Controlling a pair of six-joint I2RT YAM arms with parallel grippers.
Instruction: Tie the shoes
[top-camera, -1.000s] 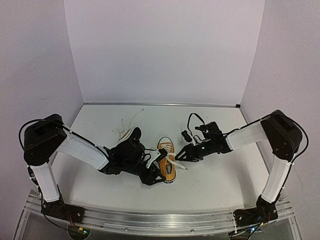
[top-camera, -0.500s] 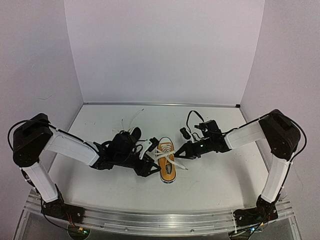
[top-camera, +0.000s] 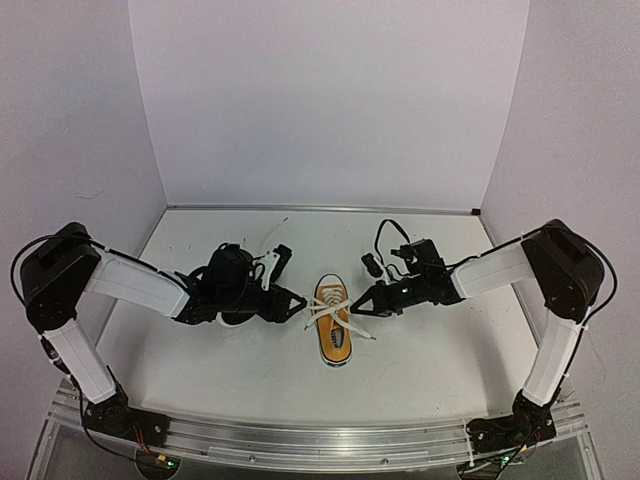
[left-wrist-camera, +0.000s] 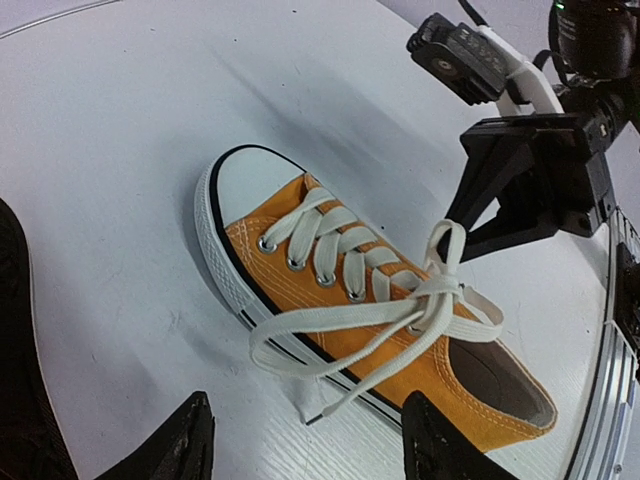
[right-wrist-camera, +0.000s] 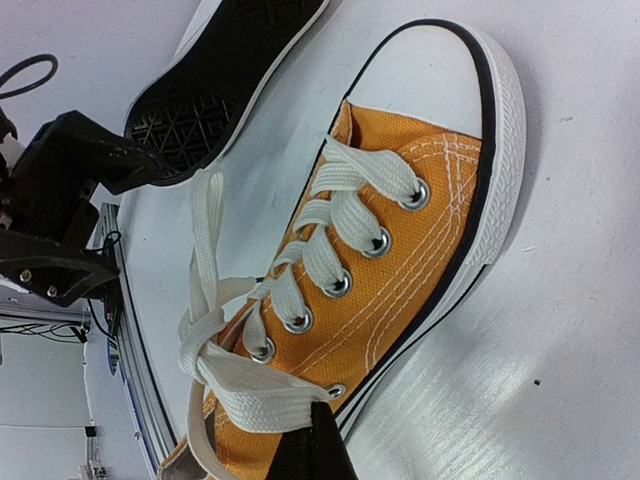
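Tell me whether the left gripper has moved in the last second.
Yes. The left gripper moved away from the table's near edge, from beside the orange sneaker's heel to beside its laces; the sneaker stayed put.

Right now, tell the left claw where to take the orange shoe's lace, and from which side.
Probably the long loop lying off the side of the orange shoe. Come in low from the left claw's own side: the loop sticks out clear of the canvas, facing its open fingers.

White table (top-camera: 430, 365), aluminium rail (top-camera: 330, 437) along its near edge, pale walls (top-camera: 330, 100) behind.
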